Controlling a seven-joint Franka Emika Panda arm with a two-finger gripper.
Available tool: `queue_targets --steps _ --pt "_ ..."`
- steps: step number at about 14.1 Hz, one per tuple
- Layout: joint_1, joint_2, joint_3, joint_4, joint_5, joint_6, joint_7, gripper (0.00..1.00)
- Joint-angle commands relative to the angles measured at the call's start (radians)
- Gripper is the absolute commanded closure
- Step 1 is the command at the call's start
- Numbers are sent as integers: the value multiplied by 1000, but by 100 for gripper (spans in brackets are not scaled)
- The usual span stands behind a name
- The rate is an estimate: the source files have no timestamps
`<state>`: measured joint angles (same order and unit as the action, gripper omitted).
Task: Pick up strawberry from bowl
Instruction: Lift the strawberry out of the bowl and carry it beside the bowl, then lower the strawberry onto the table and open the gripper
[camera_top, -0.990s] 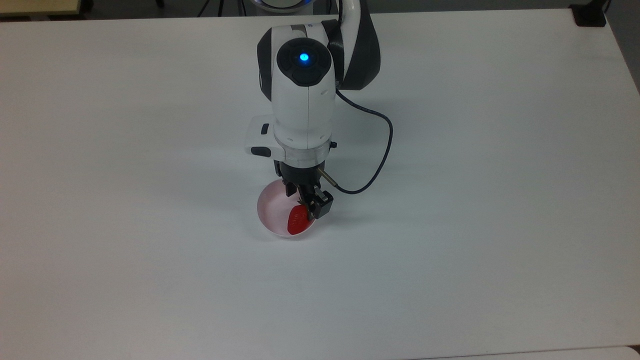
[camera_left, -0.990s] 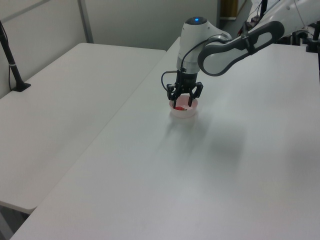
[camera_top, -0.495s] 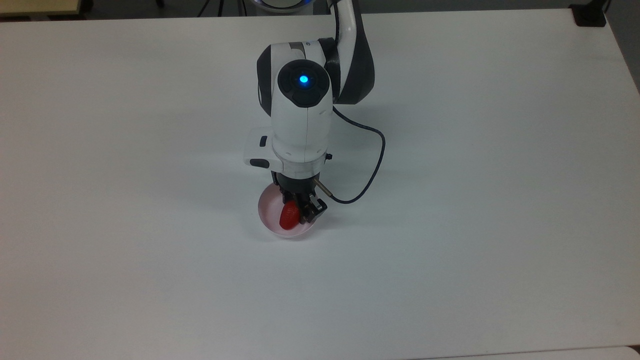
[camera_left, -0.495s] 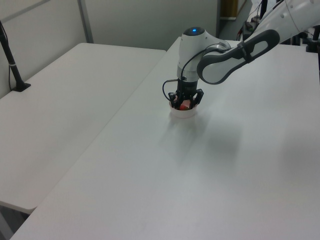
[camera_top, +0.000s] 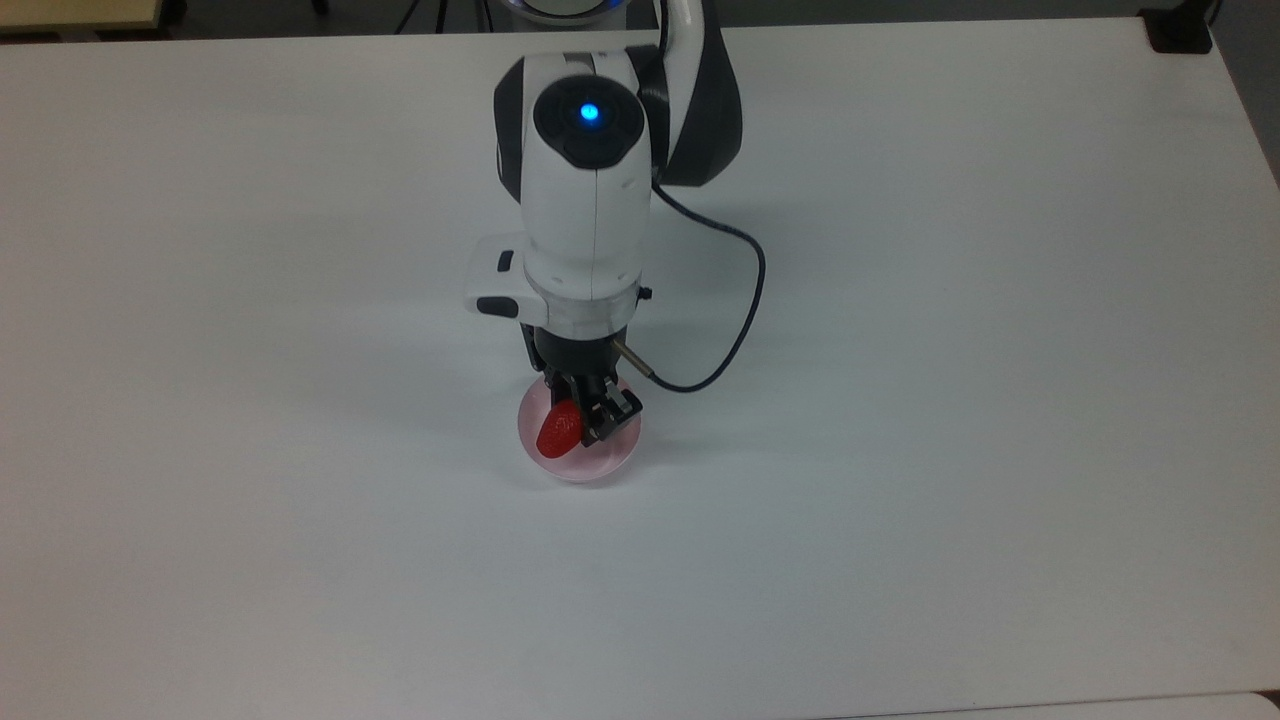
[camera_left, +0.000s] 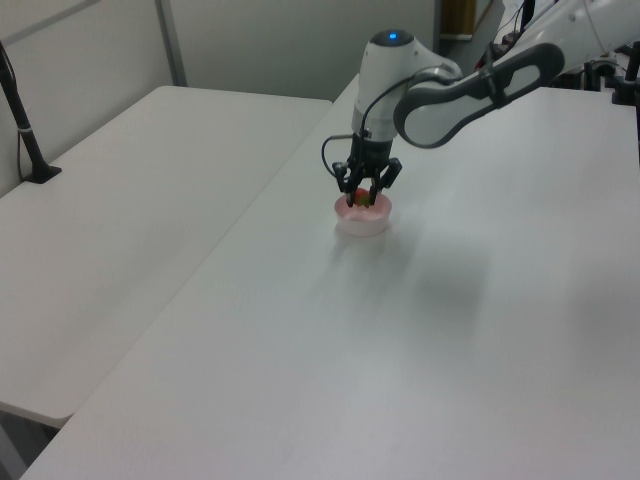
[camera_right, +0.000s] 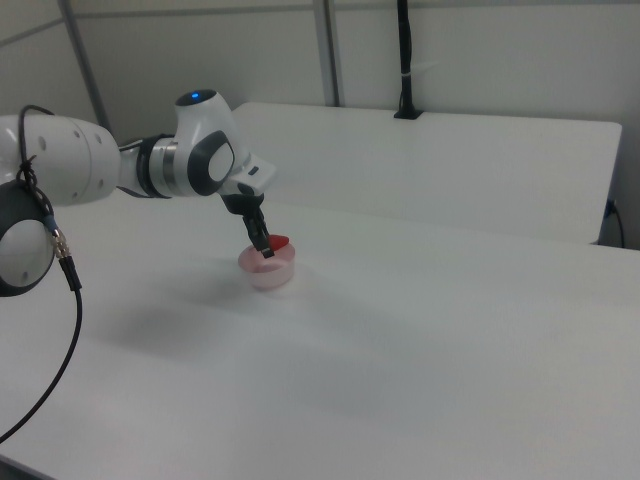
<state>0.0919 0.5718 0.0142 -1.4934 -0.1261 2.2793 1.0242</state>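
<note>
The red strawberry (camera_top: 558, 431) hangs just above the pale pink bowl (camera_top: 600, 462), held at its stem end by my gripper (camera_top: 578, 418), which is shut on it. In the right view the strawberry (camera_right: 278, 242) sticks out sideways from the gripper (camera_right: 267, 246) a little over the bowl (camera_right: 268, 272). From the left view the gripper (camera_left: 362, 192) stands over the bowl (camera_left: 362, 220), with a bit of red strawberry (camera_left: 359, 198) between the black fingers (camera_left: 376, 188). The bowl sits on the white table (camera_top: 900, 400).
A dark cable (camera_top: 740, 300) loops from the wrist over the table on the top view's right. A second white table (camera_left: 130, 200) adjoins on the left view's left, with a black post (camera_left: 25, 130) clamped on it.
The gripper has risen out of the bowl with the strawberry in its grasp. The arm shifted slightly toward the top view's left, and the bowl stayed on the table.
</note>
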Motion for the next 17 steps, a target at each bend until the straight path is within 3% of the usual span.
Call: queue_targets --steps 1,3,8,11,14,17 --pt "5 -76 -8 -22 -7 -124 -239 58" --pt "-26 -90 -10 -21 -7 -187 -416 58" --pt "-207 -83 -13 -39 -10 -181 -771 58" --pt "-287 -67 -13 -47 -12 -164 -846 57" --pt "-305 -43 -13 -64 -62 -158 -868 47" --pt "-304 -24 -13 -79 -104 -156 -865 45"
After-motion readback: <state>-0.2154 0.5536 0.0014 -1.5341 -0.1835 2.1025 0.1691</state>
